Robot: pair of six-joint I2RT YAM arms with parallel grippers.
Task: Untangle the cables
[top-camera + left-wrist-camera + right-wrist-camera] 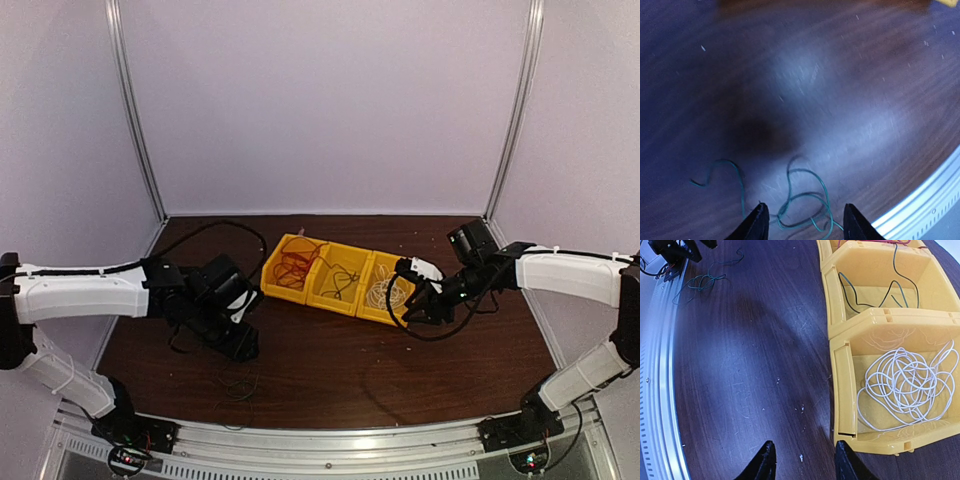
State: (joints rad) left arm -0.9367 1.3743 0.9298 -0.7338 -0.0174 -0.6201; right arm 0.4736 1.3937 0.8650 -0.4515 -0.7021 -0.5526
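Observation:
Three yellow bins sit mid-table. The left bin (pixel 283 280) holds a red cable (pixel 296 260), the middle bin (pixel 875 255) a dark cable (pixel 875 295), and the right bin (pixel 842 385) a white coil (pixel 907 385). A loose thin green cable (pixel 805 200) lies on the table near the front edge and also shows in the top view (pixel 237 385). My left gripper (pixel 806 222) is open just above it, with its loops between the fingertips. My right gripper (pixel 805 460) is open and empty over bare table beside the right bin's near corner.
The dark wooden table (pixel 330 370) ends in a metal rail (pixel 930 200) along the front edge, close to the green cable. White walls enclose the back and sides. Thick black cables loop off both arms (pixel 430 330).

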